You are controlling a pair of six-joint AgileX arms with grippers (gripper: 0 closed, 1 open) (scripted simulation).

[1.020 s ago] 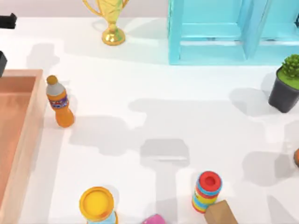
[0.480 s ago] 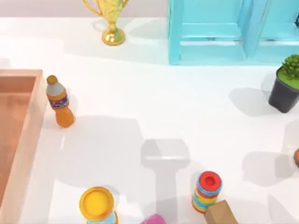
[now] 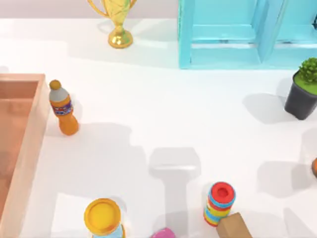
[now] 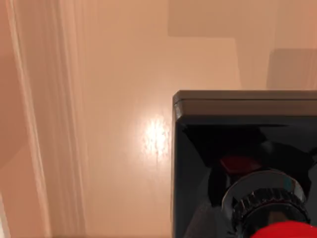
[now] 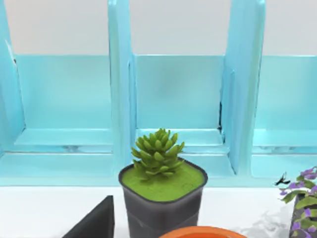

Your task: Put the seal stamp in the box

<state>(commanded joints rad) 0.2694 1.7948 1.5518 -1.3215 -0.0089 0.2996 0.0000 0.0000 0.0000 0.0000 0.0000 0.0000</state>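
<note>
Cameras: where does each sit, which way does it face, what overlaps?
Top view: above the table, looking down on the box, bottle, cyan shelf and potted succulent.
Left wrist view: on the left arm, facing the box floor with the seal stamp close up.
Right wrist view: on the right arm, facing succulent and shelf.
Shared: top and right wrist both show succulent and shelf.

One bottle (image 3: 63, 107), one trophy (image 3: 116, 22)

A second ago you can see a dark bit of the left arm at the table's (image 3: 163, 109) far left edge, above the box (image 3: 29, 129). Now it is gone from there, and its shadows have slid away.
</note>
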